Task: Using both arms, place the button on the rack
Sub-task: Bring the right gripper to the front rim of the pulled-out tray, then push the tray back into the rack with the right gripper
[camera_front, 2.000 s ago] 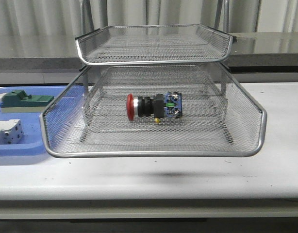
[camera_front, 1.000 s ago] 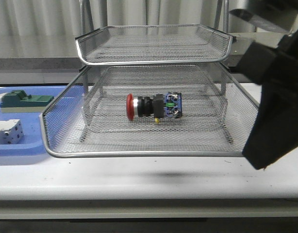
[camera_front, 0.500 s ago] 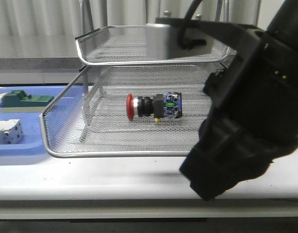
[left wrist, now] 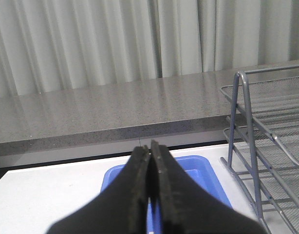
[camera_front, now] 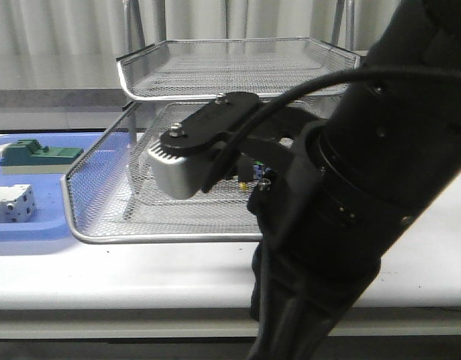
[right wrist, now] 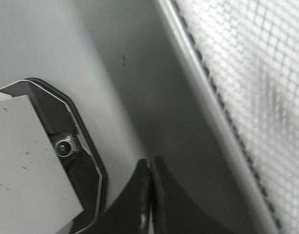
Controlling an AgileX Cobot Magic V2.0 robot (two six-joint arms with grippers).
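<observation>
The rack (camera_front: 163,238) stands mid-table, its wide lower tier in front and a smaller tier above. The button lies in the lower tier, almost all hidden behind my right arm (camera_front: 381,187); only a bit of its rear block (camera_front: 251,171) shows. The arm's light-grey block (camera_front: 178,176) hangs over the tier where the button's red head lay. My right gripper (right wrist: 150,163) is shut and empty, over the white table beside the rack's rim (right wrist: 208,92). My left gripper (left wrist: 150,146) is shut and empty, raised above the blue tray (left wrist: 203,165), left of the rack (left wrist: 252,146).
The flat blue tray (camera_front: 28,225) lies left of the rack and holds a green block (camera_front: 35,154) and a white-grey terminal block (camera_front: 11,204). A grey counter and curtains run behind the table. The right arm fills the right half of the front view.
My right arm has swung in from the right across the front view and now covers the button and the rack's right side. The button and rack have not moved.
</observation>
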